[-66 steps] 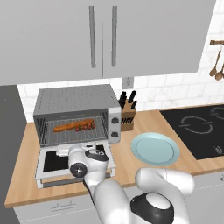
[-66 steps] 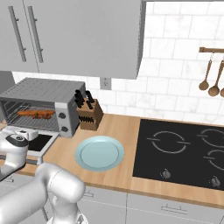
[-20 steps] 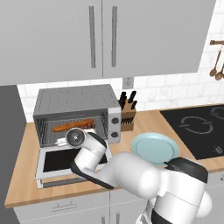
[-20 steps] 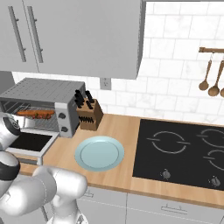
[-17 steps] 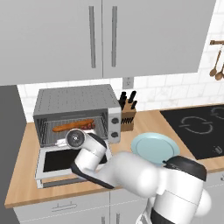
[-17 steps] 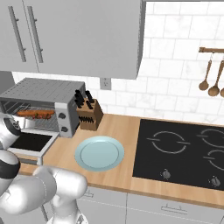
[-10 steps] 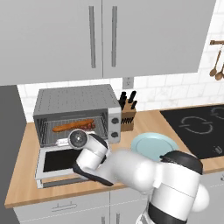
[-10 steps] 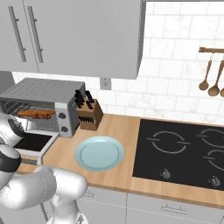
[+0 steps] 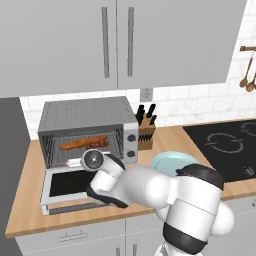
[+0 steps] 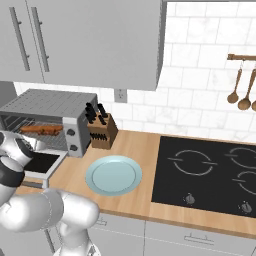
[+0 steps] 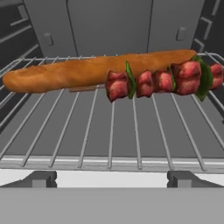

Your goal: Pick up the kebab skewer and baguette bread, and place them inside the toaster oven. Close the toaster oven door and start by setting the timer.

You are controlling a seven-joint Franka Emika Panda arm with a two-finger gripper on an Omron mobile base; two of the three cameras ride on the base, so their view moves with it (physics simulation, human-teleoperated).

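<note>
The kebab skewer (image 11: 164,80) lies on the wire rack (image 11: 109,131) inside the toaster oven (image 9: 85,130), right of centre in my hand view, its meat chunks touching the front of the baguette bread (image 11: 87,70), which stretches across the upper half of that frame from far left to upper right. In the left base view both show as an orange-brown streak in the oven's mouth, left of centre. The toaster oven door (image 9: 67,185) hangs dropped open, flat above the wooden surface (image 9: 25,210). My end effector (image 11: 111,177) sits at the bottom of the hand view, fingers (image 11: 41,178) spread apart, gripping nothing. A blue plate (image 10: 113,175) and a knife block (image 10: 101,131) stand to the oven's right.
</note>
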